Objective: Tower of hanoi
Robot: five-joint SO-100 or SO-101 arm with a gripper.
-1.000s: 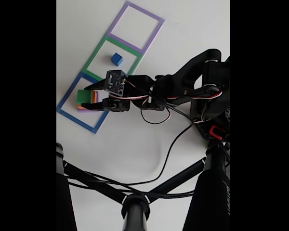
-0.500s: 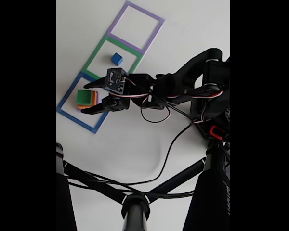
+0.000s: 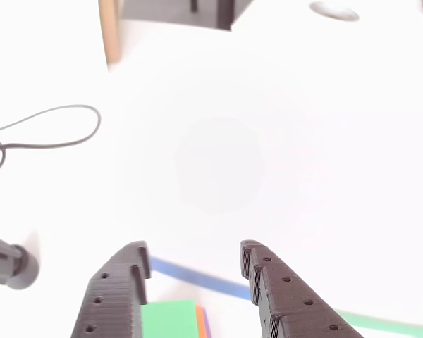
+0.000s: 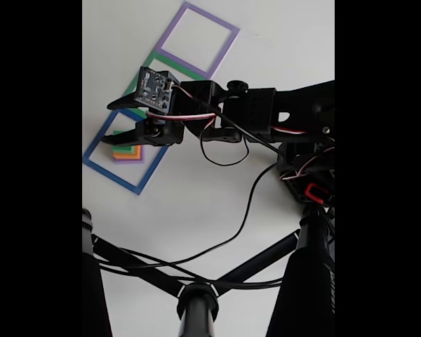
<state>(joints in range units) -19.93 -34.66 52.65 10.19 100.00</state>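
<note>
Gripper (image 4: 111,123) open, empty — poised above the block stack (image 4: 130,150) inside the blue square outline (image 4: 112,174). Risk: an off-centre descent could nudge the green block (image 3: 170,320) — toppling or skewing the stack.

Over the last second my end effector (image 4: 111,123) went from closed around the green block (image 4: 123,149) to spread apart. It has since risen off the stack and shifted toward the top of the fixed view. My arm (image 4: 266,116), bent before, is now stretched level across the frame. The wrist board (image 4: 153,89) has moved up and now covers the spot where the blue cube was showing. The stack now sits partly behind the lower finger (image 4: 130,137).
</note>
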